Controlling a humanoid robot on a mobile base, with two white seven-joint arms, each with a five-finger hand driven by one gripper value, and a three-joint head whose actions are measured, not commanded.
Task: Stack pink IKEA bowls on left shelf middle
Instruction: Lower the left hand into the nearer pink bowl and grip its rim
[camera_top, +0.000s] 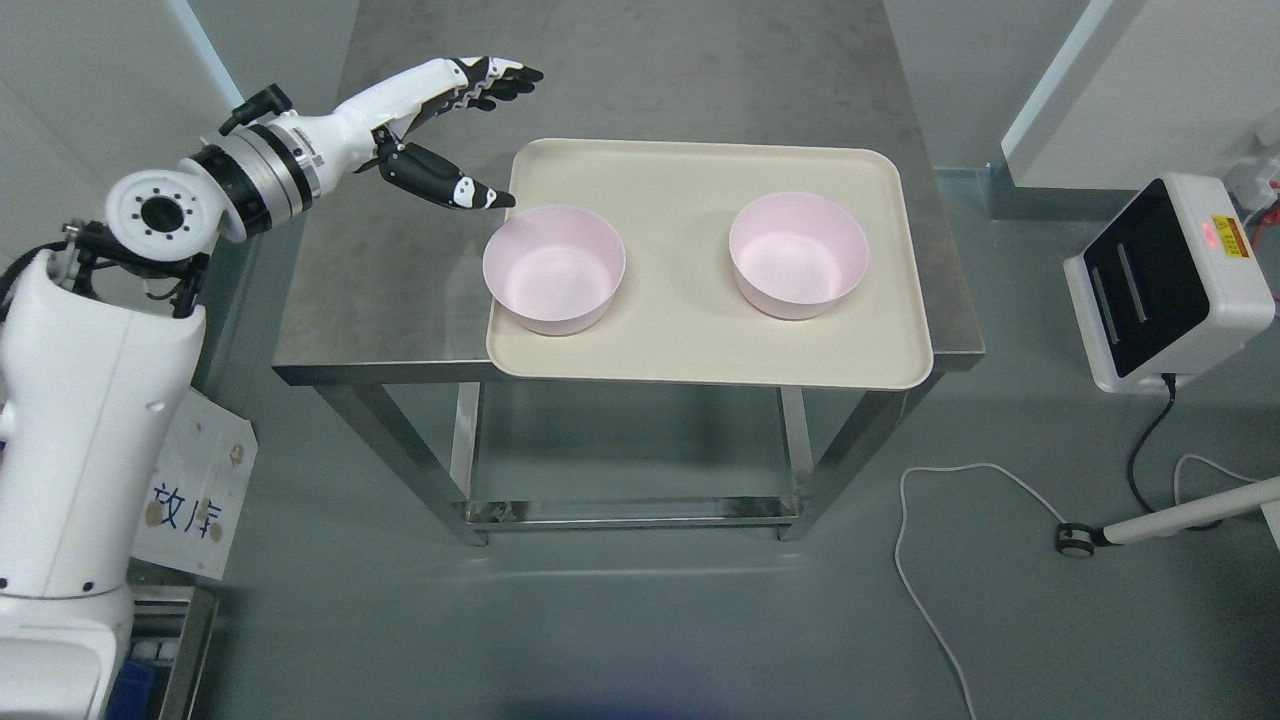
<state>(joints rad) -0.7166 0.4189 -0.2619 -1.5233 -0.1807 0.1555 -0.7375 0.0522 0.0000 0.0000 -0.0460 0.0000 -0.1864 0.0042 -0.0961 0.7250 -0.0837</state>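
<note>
I have the left robot hand (470, 125) spread wide, empty, beside the near pink bowl (554, 268) for a rim grasp; the other pink bowl (798, 254) waits apart on the cream tray (700, 350); desk (400, 280) beneath.

Brushed steel table (400, 300) carries beige rectangular plastic tray (700, 340); white box-shaped device with black panel (1165, 280) and white cable (930, 560) on floor right.
</note>
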